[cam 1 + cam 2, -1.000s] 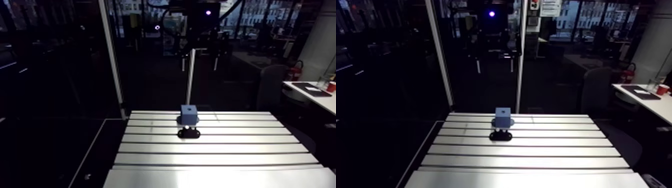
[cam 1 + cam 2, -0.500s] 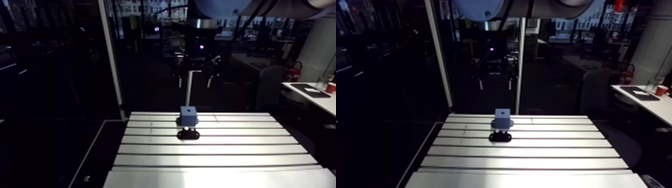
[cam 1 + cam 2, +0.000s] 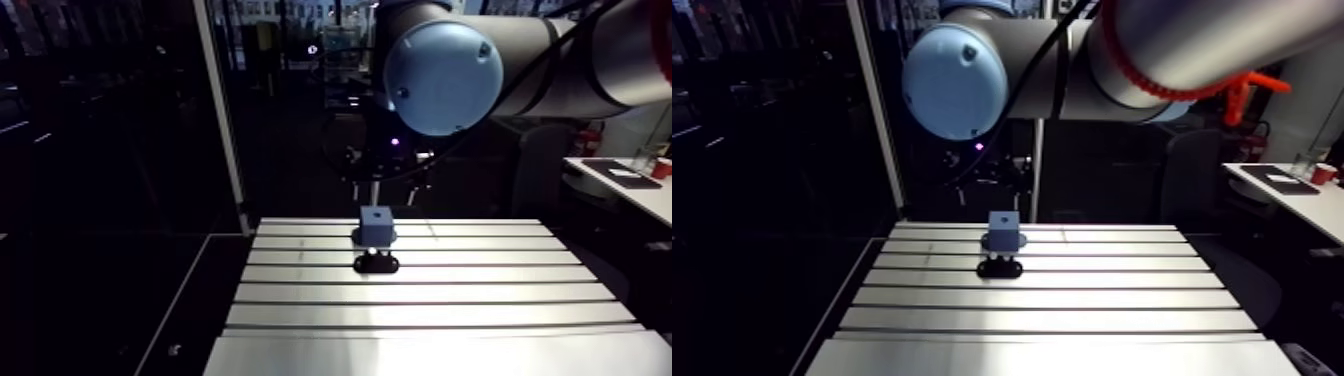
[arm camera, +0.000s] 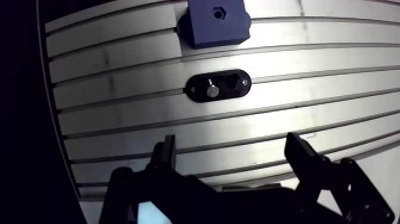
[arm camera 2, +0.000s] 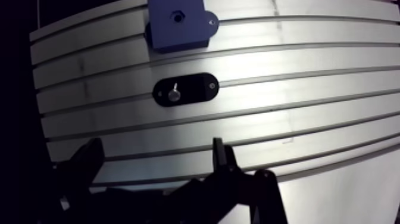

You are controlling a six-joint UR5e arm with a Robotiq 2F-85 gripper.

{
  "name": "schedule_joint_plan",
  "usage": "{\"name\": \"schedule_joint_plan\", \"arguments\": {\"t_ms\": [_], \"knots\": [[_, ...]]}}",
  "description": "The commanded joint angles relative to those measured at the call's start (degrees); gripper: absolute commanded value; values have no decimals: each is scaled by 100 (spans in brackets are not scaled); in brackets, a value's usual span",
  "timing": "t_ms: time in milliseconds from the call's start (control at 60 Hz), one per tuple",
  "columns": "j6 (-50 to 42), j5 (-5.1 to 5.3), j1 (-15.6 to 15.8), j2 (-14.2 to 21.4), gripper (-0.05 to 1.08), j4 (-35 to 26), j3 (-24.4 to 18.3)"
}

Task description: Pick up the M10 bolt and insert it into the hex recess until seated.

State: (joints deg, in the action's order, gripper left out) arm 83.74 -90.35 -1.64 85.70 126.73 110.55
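Holding the jaws spread wide in the wrist view and pinching nothing, with only bare metal lying in the gap. Showing two fingers (image 4: 163, 156) of dark, matte material, angular and flat-sided, hovering above the surface (image 4: 333, 89) and touching none of the things on it.

Looking ahead of the jaws: lying flat there, well apart from the fingertips, a black holder (image 4: 218, 87), oval with rounded ends, smooth and a little glossy. Standing in one end of it, the M10 bolt (image 4: 211, 90), a small silvery metal piece catching the light. Sitting in the other end, a darker spot, too dim for telling more. Lying roughly in line with the gap of the jaws, this bolt, but clearly ahead of them and not between them.

Going farther ahead, just beyond the holder, with a strip of bare metal between: standing there a blue block (image 4: 217, 27), boxy with softened corners, matte like plastic. Opening in its top face, the hex recess (image 4: 218, 13), small, six-sided and dark inside.

Carrying all of this, pale brushed aluminium, shining under the light and cut by long parallel slots. Appearing in the arm view near the far edge, the block, with the holder in front of it and the bolt glinting as one bright dot.
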Motion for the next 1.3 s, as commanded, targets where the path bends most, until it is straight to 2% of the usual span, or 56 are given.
{"name": "schedule_joint_plan", "arguments": {"t_ms": [17, 400, 750, 800, 1167, 1300], "knots": [[-194, -30, -3, -98, 1, 285, 178], [-196, -47, -3, -335, 1, 733, 364], [-177, -74, -3, -772, 1, 1104, 430], [-154, -74, -3, -853, 6, 1171, 445], [-101, -58, -3, -1118, 20, 1360, 437], [-108, -41, -12, -1189, 23, 1361, 439]]}}
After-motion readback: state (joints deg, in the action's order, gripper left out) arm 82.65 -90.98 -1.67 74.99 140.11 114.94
